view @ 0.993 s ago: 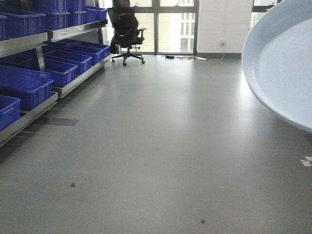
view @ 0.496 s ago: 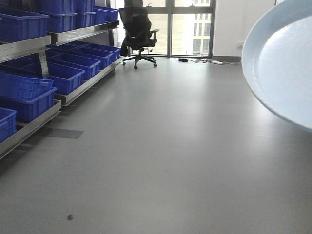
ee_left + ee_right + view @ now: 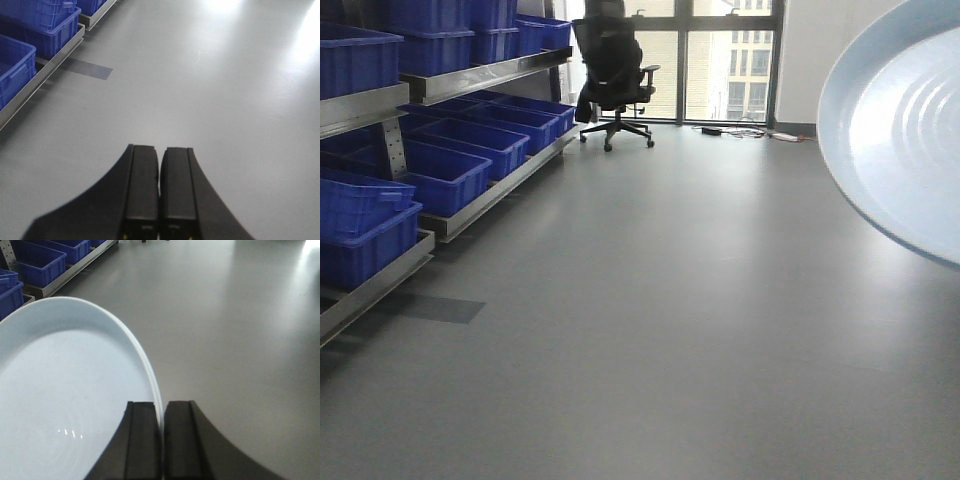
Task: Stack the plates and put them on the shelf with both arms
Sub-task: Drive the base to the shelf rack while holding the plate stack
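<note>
Plate (image 3: 905,130): glossy, stiff, breakable, probably slick. Large disc on a single edge pinch means strong leverage and slip risk. Best hold judged at raised rim, ideally two opposite sides.
Right tool (image 3: 163,412): clamped onto plate rim, plate carried tilted in air, well right of shelf (image 3: 380,282).
Left tool (image 3: 160,160): fingers pressed together, nothing between, also right of shelf.
Front view: shelf tiers, blue crates (image 3: 360,235), plate's ringed face.
Right wrist view only: rim pinch.
Second plate: cannot tell.

Black office chair (image 3: 612,60) on grey floor (image 3: 670,320) before windows (image 3: 725,70)
</note>
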